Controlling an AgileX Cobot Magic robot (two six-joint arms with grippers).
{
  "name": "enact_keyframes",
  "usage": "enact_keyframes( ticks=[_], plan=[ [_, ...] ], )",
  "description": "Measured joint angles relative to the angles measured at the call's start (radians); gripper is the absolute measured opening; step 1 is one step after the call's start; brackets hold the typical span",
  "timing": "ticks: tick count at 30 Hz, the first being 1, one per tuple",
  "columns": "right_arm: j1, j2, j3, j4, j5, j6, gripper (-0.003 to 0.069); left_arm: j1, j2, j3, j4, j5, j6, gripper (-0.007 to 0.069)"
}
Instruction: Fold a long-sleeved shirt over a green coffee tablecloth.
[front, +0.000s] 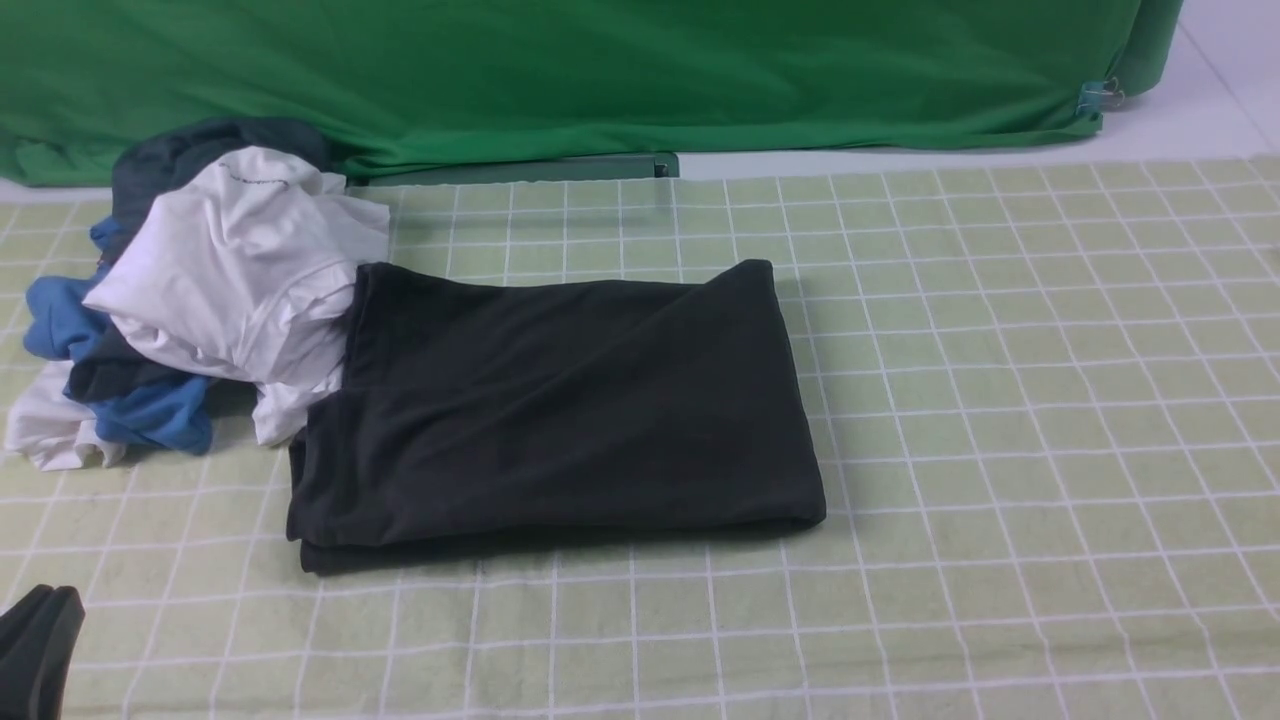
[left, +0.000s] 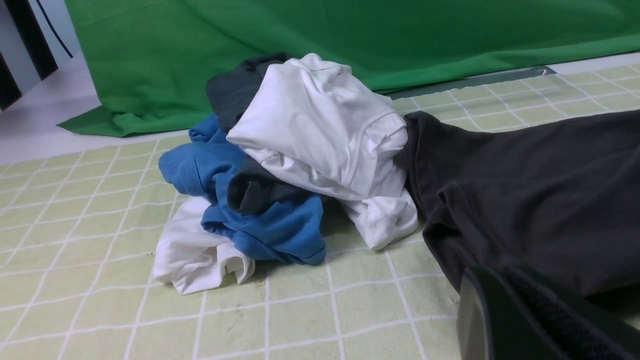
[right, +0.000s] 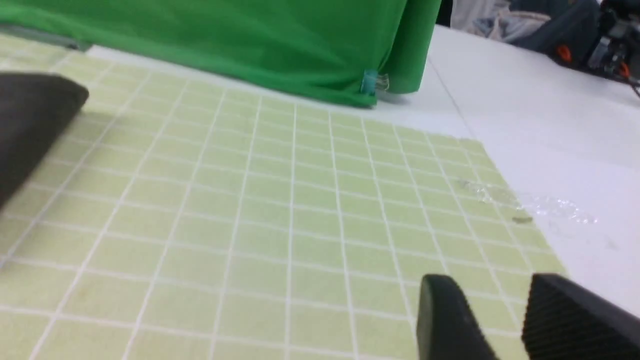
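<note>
The long-sleeved shirt (front: 560, 410) lies folded into a flat black rectangle in the middle of the green coffee tablecloth (front: 1000, 450); its print and neck label are hidden. In the left wrist view the shirt (left: 540, 195) runs off to one side. My left gripper (front: 40, 640) sits low at the near left corner, apart from the shirt. Its fingers (left: 500, 275) are pressed together with nothing between them. My right gripper (right: 497, 300) is out of the front view and hovers open over bare tablecloth (right: 280, 210). A corner of the shirt (right: 30, 125) shows far from it.
A heap of white, blue and dark grey garments (front: 200, 300) touches the shirt's left edge. Plain bright green fabric (front: 600, 80) hangs along the back. White tabletop (right: 550, 130) lies beyond the cloth's right edge, with a clear tape patch (right: 530, 202).
</note>
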Motion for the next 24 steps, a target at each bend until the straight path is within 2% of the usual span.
enact_keyframes(
  ticks=[6, 12, 18, 24],
  plan=[
    [0.0, -0.028, 0.058, 0.001, 0.009, 0.079, 0.024, 0.0, 0.0, 0.0, 0.0, 0.003, 0.0, 0.0013],
    [0.006, -0.028, 0.058, 0.001, 0.016, 0.09, 0.024, 0.0, 0.0, 0.0, 0.0, 0.003, 0.0, 0.0014],
    [0.061, -0.028, 0.058, 0.001, 0.016, 0.094, 0.024, 0.0, 0.0, 0.0, 0.0, 0.003, 0.003, 0.0014],
    [0.062, -0.028, 0.058, 0.001, 0.017, 0.097, 0.024, 0.0, 0.0, 0.0, 0.0, 0.003, 0.003, 0.0014]
  ],
)
